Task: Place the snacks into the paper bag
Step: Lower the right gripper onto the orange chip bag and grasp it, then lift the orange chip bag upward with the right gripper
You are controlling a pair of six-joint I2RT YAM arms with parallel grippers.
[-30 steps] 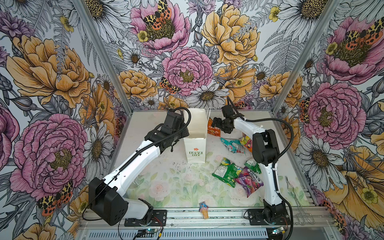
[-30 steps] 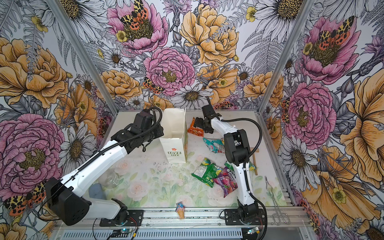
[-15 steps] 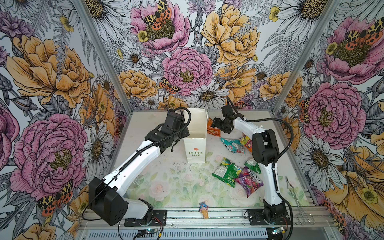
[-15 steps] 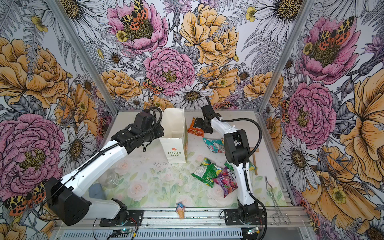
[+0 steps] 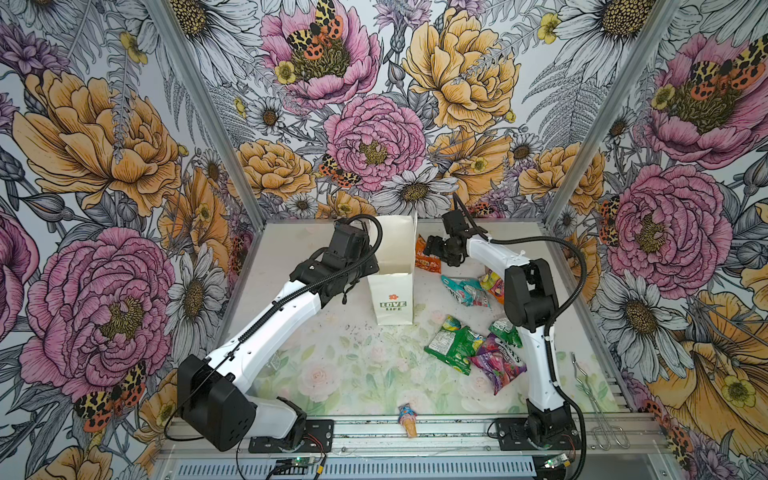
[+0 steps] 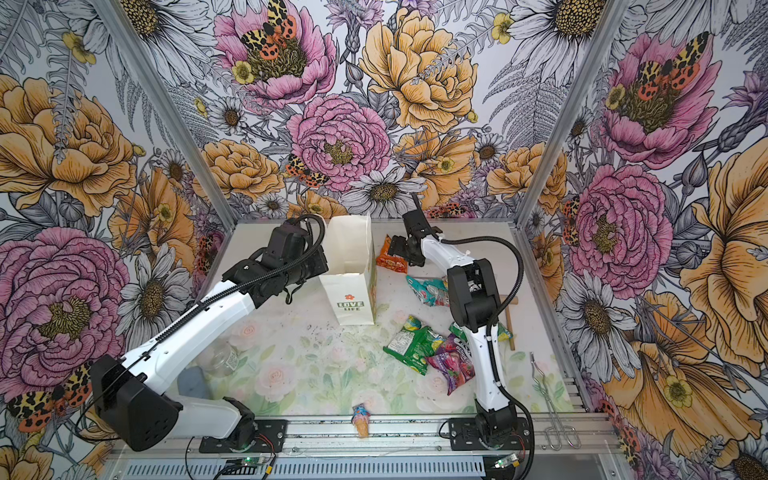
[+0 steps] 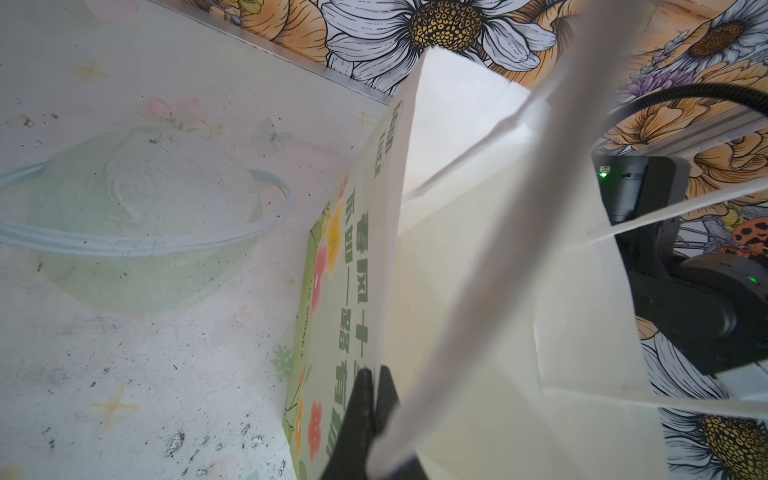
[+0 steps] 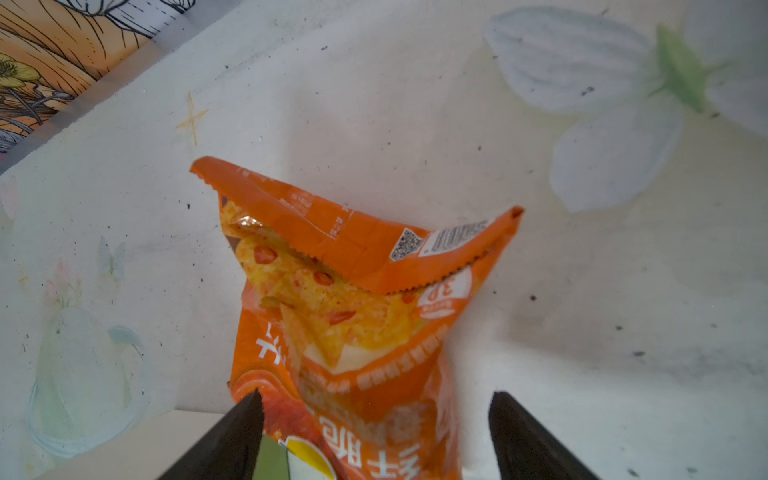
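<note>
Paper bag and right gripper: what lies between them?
The orange packet, on the table beside the bag, shown in both top views. The right wrist view shows the open right gripper straddling it.

Paper bag (image 5: 392, 299) stands on table (image 5: 332, 365) toward the back, snack packet (image 5: 426, 259) just beside it at 2 o'clock, two packets (image 5: 467, 291) at 3 o'clock, three packets (image 5: 453, 343) heaped at 4 o'clock, cone trinket (image 5: 408, 419) at 6 o'clock by front edge, tongs (image 5: 598, 407) beyond the heap.

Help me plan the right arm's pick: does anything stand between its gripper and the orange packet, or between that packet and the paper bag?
Nothing visible. The right gripper, jaws open, straddles the orange packet, which lies beside the paper bag; only the bag's own tall wall must be cleared.
</note>
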